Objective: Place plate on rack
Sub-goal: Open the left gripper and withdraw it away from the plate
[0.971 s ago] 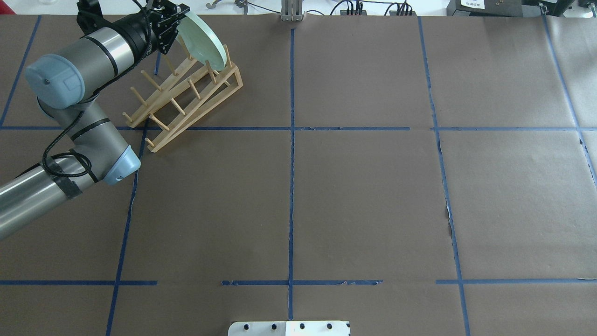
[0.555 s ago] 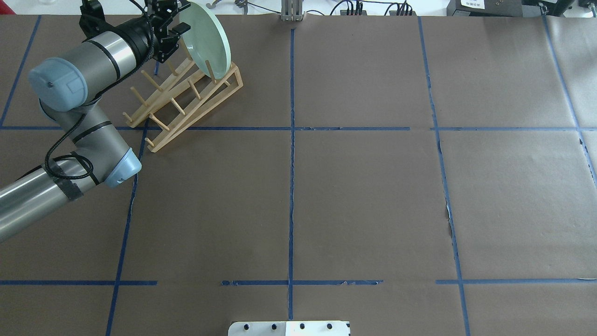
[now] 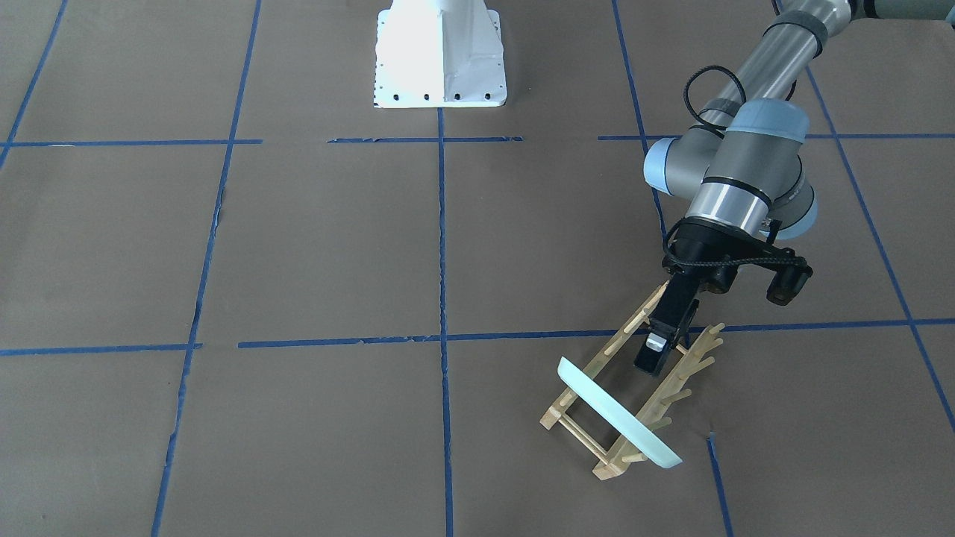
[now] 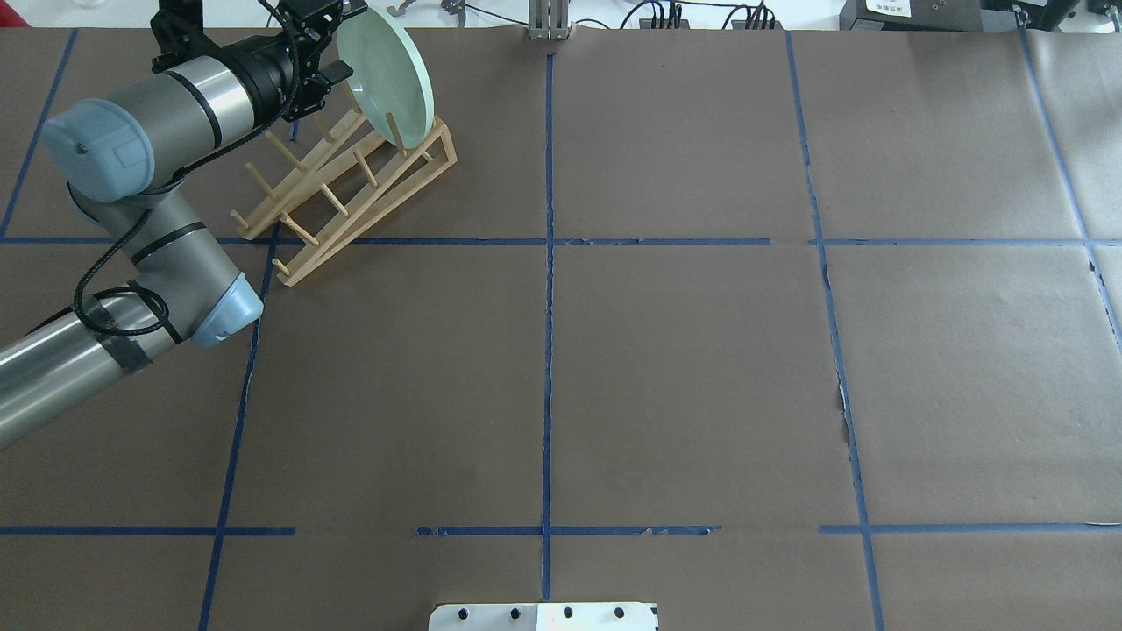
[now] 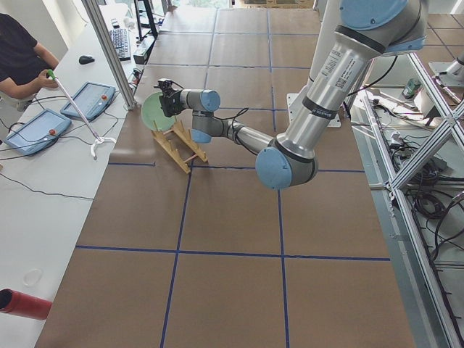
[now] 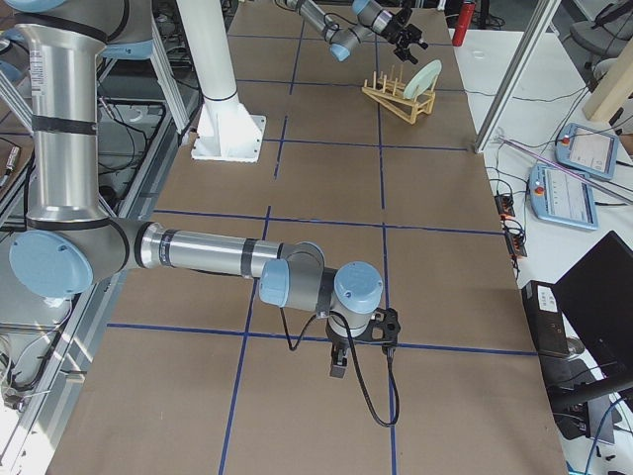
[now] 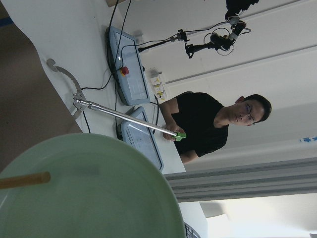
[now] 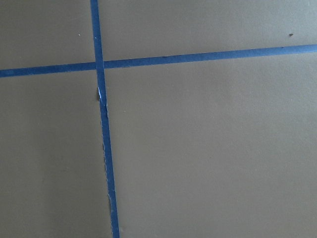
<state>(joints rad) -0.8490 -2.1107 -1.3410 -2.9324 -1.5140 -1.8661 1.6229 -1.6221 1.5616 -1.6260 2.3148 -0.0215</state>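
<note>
Plate (image 4: 386, 74) stands on edge in rack (image 4: 351, 188), left end effector (image 3: 653, 362) apart.

My left arm reached far forward, its gripper (image 3: 658, 355) spread wide; my right gripper (image 6: 337, 364) pointed straight down.

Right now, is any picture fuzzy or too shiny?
Left wrist view: the plate sits so close it looks soft and fuzzy. Front-facing view: the white robot base glares almost blank. Overhead view: the rack looks sharp.
</note>
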